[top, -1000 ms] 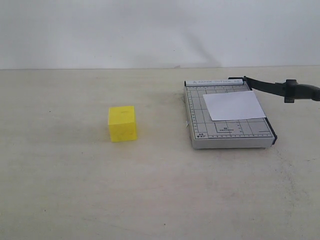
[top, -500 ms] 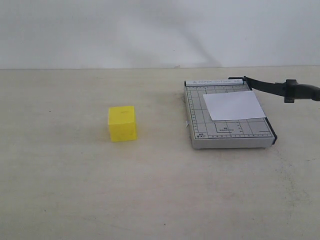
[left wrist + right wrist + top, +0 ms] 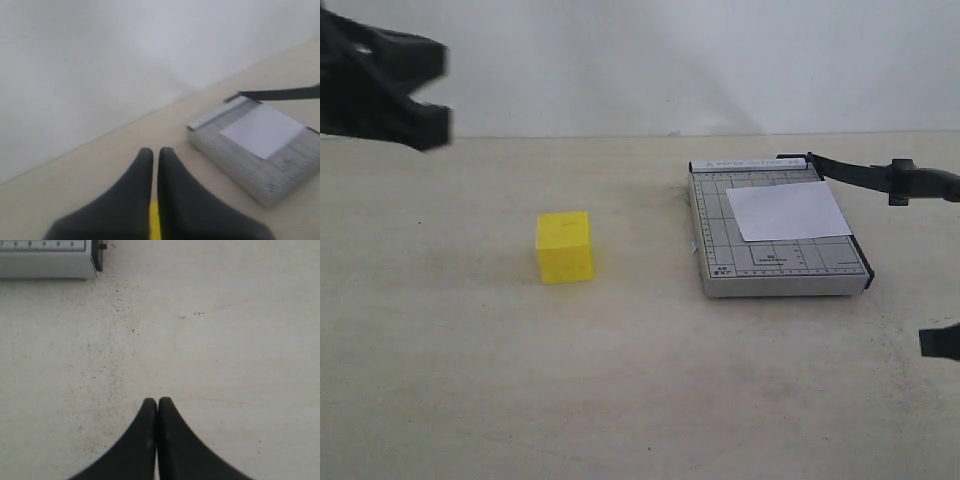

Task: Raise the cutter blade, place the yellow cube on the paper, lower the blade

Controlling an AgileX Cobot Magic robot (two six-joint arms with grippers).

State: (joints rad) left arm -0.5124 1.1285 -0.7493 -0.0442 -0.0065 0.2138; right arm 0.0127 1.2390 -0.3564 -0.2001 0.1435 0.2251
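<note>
I have both claws pinched together, left claw [image 3: 155,152] and right claw [image 3: 158,401]. The bright yellow solid cube [image 3: 565,247] sits well left of the grey gridded cutter base [image 3: 775,270]. If I set the cube down carelessly, I could skid the loose white paper sheet [image 3: 788,211] off that base.

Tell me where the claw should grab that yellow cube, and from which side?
Grip the cube on two opposite side faces, coming down from above. It sits flat on the table with its top level, well apart from the cutter. Its plain, parallel sides give the claw flat surfaces to squeeze. The left claw is on the cube's side of the table, so it probably suits best.
</note>
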